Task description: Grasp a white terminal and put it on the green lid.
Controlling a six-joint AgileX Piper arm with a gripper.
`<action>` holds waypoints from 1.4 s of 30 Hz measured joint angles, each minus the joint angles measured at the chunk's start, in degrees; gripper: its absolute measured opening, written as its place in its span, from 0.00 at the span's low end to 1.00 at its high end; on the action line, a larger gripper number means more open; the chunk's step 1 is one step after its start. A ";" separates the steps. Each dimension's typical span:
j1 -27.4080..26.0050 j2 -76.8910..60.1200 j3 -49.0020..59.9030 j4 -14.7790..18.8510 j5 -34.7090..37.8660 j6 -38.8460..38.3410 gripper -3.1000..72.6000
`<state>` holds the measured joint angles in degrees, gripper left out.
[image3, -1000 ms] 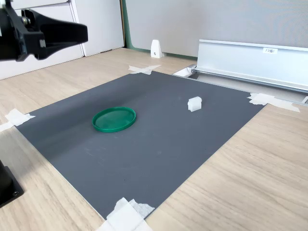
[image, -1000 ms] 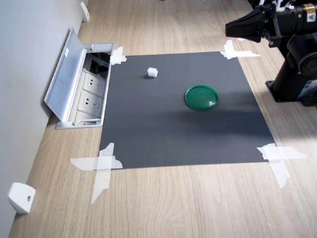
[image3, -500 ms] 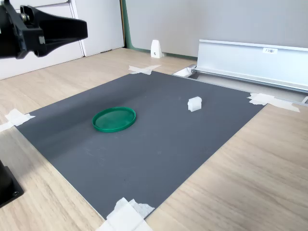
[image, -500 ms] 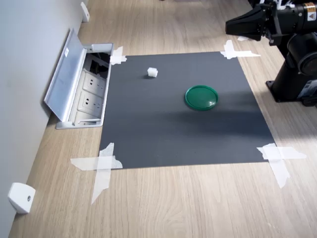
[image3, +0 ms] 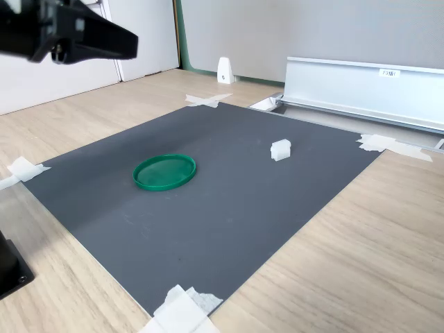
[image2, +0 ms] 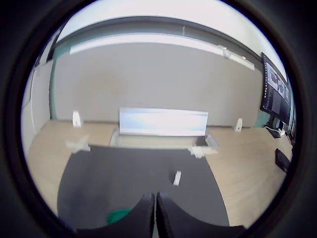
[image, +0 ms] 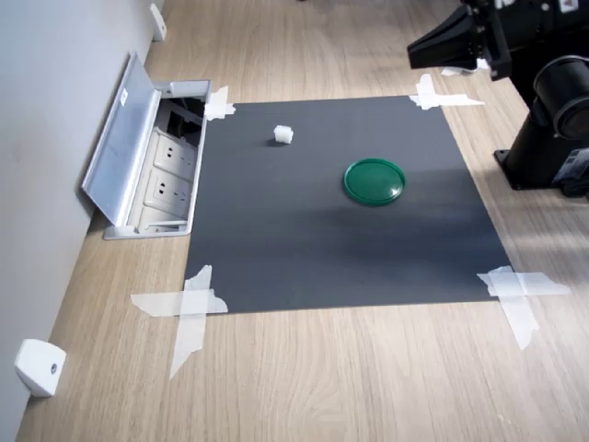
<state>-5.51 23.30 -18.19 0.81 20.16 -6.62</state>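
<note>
Your gripper is hanging high over the far-right corner of the dark mat in the first exterior view, clear of everything, fingers pressed together with nothing between them; the wrist view shows the two fingertips meeting along a thin seam. The white terminal is sitting on the mat near the open socket box, well apart from the gripper. The green lid is lying flat near the mat's middle, nothing on it, apart from the terminal. In the second exterior view the terminal is sitting right of the lid. Tape strips are holding the mat corners.
</note>
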 joint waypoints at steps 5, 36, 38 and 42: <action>0.00 12.38 -7.14 -2.64 8.76 -3.35 0.03; 0.00 59.55 -39.78 -2.04 32.44 -8.40 0.74; 0.00 60.82 -41.83 -2.27 33.12 -8.52 0.84; 0.00 64.32 -46.14 -2.34 34.33 -9.84 0.91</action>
<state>-5.51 87.62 -64.32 -1.53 54.49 -16.46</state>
